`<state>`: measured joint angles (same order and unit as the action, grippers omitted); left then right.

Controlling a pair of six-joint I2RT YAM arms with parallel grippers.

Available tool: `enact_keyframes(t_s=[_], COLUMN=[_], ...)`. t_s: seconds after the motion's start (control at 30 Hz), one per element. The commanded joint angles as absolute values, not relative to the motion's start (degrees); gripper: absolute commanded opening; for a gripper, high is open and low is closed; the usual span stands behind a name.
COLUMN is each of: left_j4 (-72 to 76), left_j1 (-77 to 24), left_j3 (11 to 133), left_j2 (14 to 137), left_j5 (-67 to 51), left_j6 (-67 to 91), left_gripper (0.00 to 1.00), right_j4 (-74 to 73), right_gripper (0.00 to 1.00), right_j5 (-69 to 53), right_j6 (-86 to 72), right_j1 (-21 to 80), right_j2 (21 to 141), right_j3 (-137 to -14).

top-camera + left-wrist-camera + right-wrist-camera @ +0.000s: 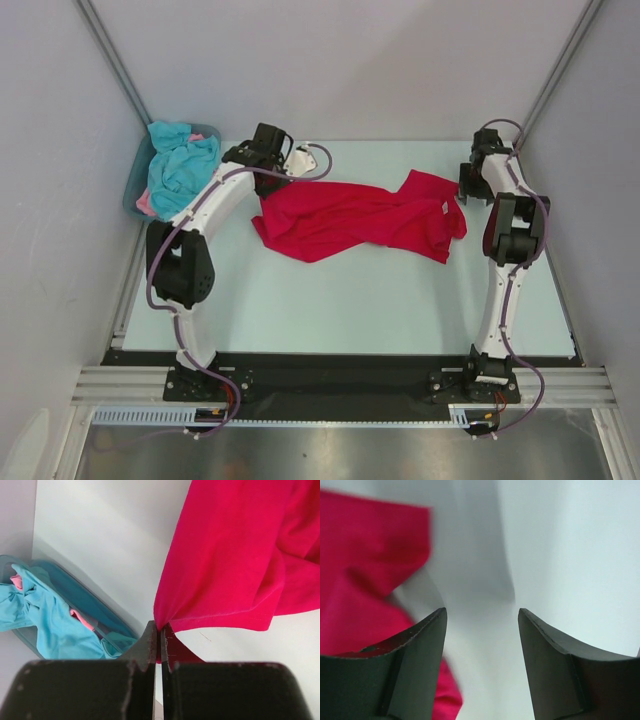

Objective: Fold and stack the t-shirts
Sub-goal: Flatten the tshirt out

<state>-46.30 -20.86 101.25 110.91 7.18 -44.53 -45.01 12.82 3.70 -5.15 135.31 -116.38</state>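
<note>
Top external view is showing a red t-shirt (355,218) lying crumpled and stretched sideways across the far half of the pale surface (350,300), between the two arms. At the far left corner a grey-blue tub (130,195) is sitting against the wall. A turquoise t-shirt (185,165) is bunching up inside it and spilling over its rim, and a bit of a pink t-shirt (146,203) is peeking out at the near edge of the pile.

Left wrist view is showing the left hand (160,627) pinching a corner of the red t-shirt. Its two dark fingers (145,645) are pressing together with only the cloth between them, and the shirt is fanning out from the pinch toward the upper right. The tub with the turquoise and pink cloth is sitting off to the left of this hand, well apart from the red shirt.

Right wrist view is showing the right hand (481,611) with its fingers standing wide apart and gripping nothing. Red cloth is lying just beside its left finger, while mostly bare surface is showing in the gap. From above, this hand is hanging at the far right, near the shirt's right edge.
</note>
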Motion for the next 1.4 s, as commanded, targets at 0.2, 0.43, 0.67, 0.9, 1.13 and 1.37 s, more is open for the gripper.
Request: enact_keyframes(t_s=[0.2,0.43,0.67,0.9,1.13,1.37], left_j4=[-45.00,-44.56,-44.65,-44.74,-43.60,-42.01], left_j1=[-20.74,-20.74,-21.35,-21.97,-22.06,-22.24], left_j3=[100.37,99.23,97.82,97.29,96.50,98.43], left_j2=[105.56,104.85,103.89,103.27,104.06,104.76], left_j5=[9.40,9.93,11.25,12.48,13.09,13.01], left_j6=[-46.76,-47.02,-48.08,-48.87,-48.87,-47.99], left_gripper=[0.00,0.00,0.00,0.00,0.01,0.00], right_j4=[-45.53,-45.00,-44.21,-44.47,-43.69,-41.04], right_gripper=[0.61,0.59,0.53,0.52,0.54,0.55], right_j5=[10.11,9.32,4.84,3.34,3.61,3.69], right_j6=[-2.81,-4.13,-5.71,-6.59,-3.96,-1.67], right_j1=[-8.70,-9.58,-10.02,-9.58,-9.40,-9.14], right_j2=[138.69,141.15,145.10,148.36,145.03,142.29], right_j3=[-127.44,-130.96,-132.80,-136.76,-133.26,-131.74])
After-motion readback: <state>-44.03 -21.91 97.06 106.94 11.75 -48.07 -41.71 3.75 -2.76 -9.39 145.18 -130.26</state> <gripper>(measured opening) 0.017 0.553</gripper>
